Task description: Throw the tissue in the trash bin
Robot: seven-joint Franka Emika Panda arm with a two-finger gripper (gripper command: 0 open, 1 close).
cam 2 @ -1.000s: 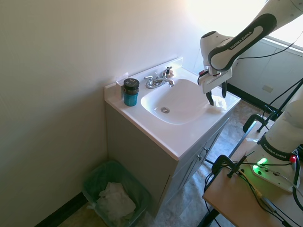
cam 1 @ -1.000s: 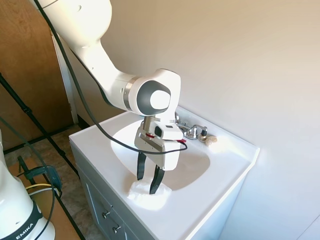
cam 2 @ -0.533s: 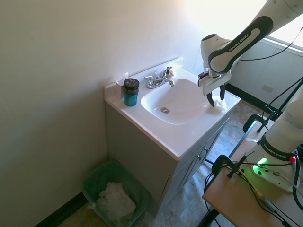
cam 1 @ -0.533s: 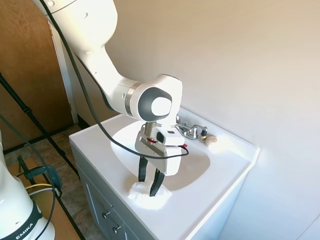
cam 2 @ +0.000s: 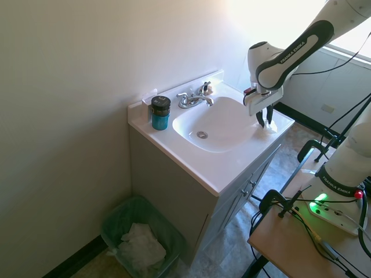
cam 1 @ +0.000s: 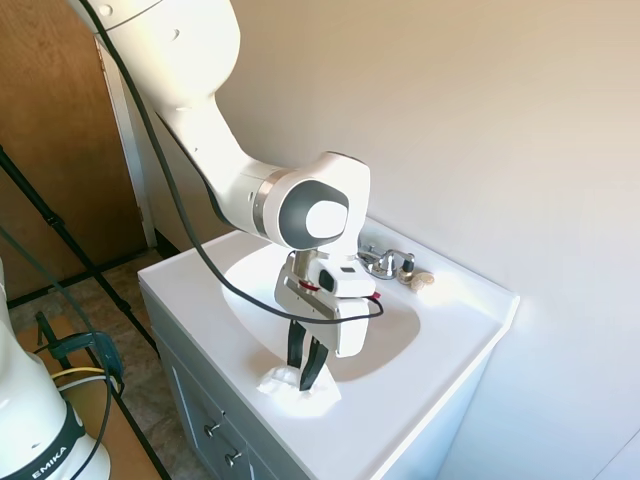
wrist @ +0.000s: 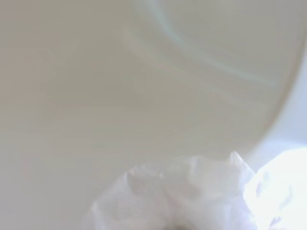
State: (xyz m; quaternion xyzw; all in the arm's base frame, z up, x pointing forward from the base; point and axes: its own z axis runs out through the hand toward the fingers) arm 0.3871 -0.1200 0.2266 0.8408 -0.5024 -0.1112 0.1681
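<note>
The tissue is a crumpled white wad lying on the vanity top at the front rim of the sink. My gripper points down onto it at a slant, its dark fingers drawn about halfway together and pinching the top of the wad. From the other side the gripper and the tissue sit at the counter's right end. The wrist view shows the tissue close up against the white basin. The trash bin, green with white paper inside, stands on the floor left of the cabinet.
A chrome faucet stands behind the basin, with a blue jar with a black lid to its left. A small beige object lies beside the faucet. A wooden door is beyond the vanity.
The fingers have closed from wide apart to about half open on the tissue. The gripper has sunk slightly onto the wad.
</note>
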